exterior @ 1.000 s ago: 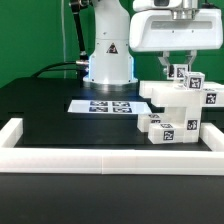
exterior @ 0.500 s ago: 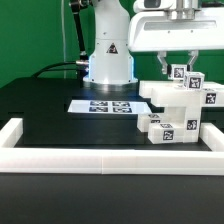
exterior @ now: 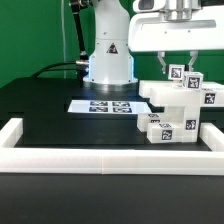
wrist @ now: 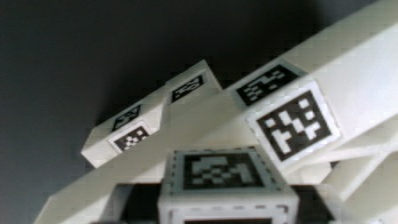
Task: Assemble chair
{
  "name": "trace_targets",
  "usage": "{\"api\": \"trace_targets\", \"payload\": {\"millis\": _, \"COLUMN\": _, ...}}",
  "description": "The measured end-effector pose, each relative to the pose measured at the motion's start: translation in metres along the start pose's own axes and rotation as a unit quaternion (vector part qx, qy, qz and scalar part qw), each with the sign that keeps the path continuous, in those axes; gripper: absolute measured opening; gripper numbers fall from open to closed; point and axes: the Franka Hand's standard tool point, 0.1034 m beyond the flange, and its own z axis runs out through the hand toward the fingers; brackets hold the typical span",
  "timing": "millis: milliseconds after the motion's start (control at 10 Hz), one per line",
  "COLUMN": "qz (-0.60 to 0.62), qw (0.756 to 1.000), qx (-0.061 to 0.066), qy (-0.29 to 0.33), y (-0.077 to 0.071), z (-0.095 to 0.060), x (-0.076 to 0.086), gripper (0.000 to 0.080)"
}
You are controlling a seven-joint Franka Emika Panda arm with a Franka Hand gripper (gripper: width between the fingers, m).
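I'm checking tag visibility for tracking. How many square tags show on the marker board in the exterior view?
4, in two rows along the marker board lying flat on the table in front of the robot's base. The chair stands beside the board's end on the exterior view's right, but no other tag is hidden there.

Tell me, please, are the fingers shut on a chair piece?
Shut: the fingers are closed around a small tagged chair piece atop the partly assembled chair.

The exterior view looks level across the table (exterior: pixel 50 110) from its near edge, facing the arm's base. The wrist view sits very close above the chair (exterior: pixel 180 108) (tags blurred by nearness), which both views share (wrist: pixel 267 110).
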Motion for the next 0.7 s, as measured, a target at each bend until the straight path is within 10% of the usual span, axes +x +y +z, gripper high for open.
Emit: {"api": "trace_targets", "payload": {"millis": 700, "qz": 0.221, "qw": 0.975, "qx": 0.005, "qy": -0.004, "y": -0.0024, "z": 0.0003, "x": -0.0022, "gripper": 0.0287}}
